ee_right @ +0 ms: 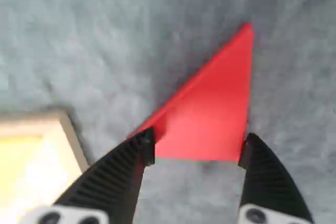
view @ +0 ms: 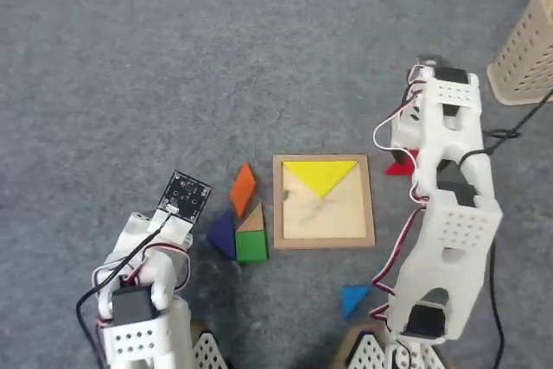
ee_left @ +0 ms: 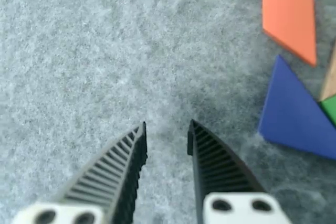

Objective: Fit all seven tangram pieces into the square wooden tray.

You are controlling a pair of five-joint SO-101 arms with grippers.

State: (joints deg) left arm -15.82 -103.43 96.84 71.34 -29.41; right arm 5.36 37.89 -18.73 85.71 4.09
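The square wooden tray (view: 370, 205) lies mid-table with a yellow triangle (view: 320, 174) fitted along its far side. To its left sit an orange parallelogram (view: 244, 187), a dark blue triangle (view: 223, 232), a tan triangle (view: 252, 218) and a green square (view: 251, 246). My left gripper (ee_left: 166, 129) hovers open over bare carpet beside the dark blue triangle (ee_left: 294, 114) and the orange parallelogram (ee_left: 289, 14). My right gripper (ee_right: 198, 142) is open around the red triangle (ee_right: 210, 108), one finger at each end of its near edge. The red triangle (view: 400, 164) sits just right of the tray.
A small blue triangle (view: 352, 298) lies on the carpet in front of the tray, near the right arm's base. A pale perforated tower (view: 527, 49) stands at the far right. The tray's corner (ee_right: 58, 121) is close to the red triangle.
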